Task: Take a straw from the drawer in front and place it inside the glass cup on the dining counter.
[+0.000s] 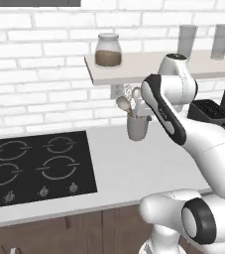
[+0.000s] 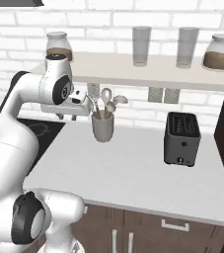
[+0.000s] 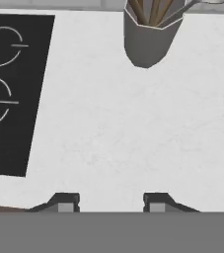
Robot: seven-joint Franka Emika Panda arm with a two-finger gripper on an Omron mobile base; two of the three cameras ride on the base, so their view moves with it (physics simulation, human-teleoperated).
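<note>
Fingertips of the gripper rise side by side in the hand view with a clear gap between them and nothing in that gap, so the jaws stand partly apart and hold nothing; bare white counter lies under them. Ahead of the jaws and a little to one side stands the opaque grey holder, upright, with brown handles sticking out of its top; the right base view shows it holding spoons whose bowls fan out above its rim. To the other side of the jaws, well apart, lies the black cooktop with its ring marks and a knob near its edge. In the right base view the hand hangs above the counter, just beside the holder but not touching it. Farther off on that side a dark toaster sits on the counter. Above it all a shelf on the white brick wall bears two tall clear glasses and two lidded jars of brown stuff. Below the counter's front edge run dark brown cabinet fronts with pale handles; which of them is the drawer I cannot tell, and they all look shut
</note>
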